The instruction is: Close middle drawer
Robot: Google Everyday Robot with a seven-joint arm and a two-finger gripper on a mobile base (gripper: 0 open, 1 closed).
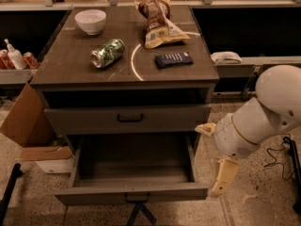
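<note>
The middle drawer (131, 193) stands pulled far out at the bottom of the cabinet. It is empty, and its low front carries a small dark bar handle (137, 199). Above it the taller drawer front (127, 119) with a larger handle is closed. My gripper (220, 180) hangs pointing down from the white arm (256, 121), just right of the open drawer's right front corner and close to it. I cannot tell if it touches. The lowest drawer is hidden beneath.
On the cabinet top lie a white bowl (90, 20), a green can (107, 52), a chip bag (158, 23) and a dark packet (173, 59). A cardboard box (26, 119) leans at the left. Cables (277, 157) lie on the floor at the right.
</note>
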